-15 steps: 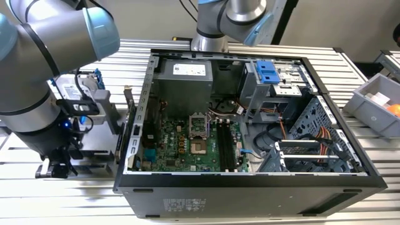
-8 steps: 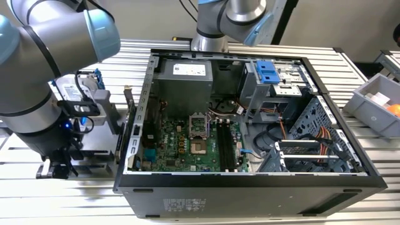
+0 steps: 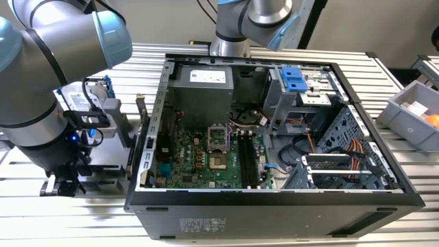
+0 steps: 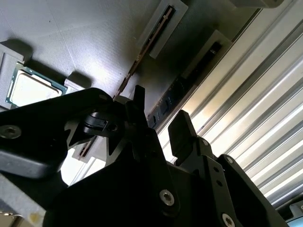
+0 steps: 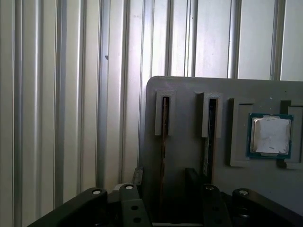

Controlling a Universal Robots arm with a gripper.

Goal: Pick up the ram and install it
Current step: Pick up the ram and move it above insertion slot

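**rigwatcher:** so where's the ram sitting atm?

**benchbot_fan:** On edge in its slot in the grey holder, the slot closest to the holder's rim by the ribbed table. In both wrist views it runs straight between the fingers of the gripper. They're spread apart, one either side. Can't tell if they touch it.

**rigwatcher:** anything else on there?

**benchbot_fan:** A second stick one slot over, then a processor chip lying flat past that. The arm hangs low at the exterior view's left, beside the open computer case mid-frame.
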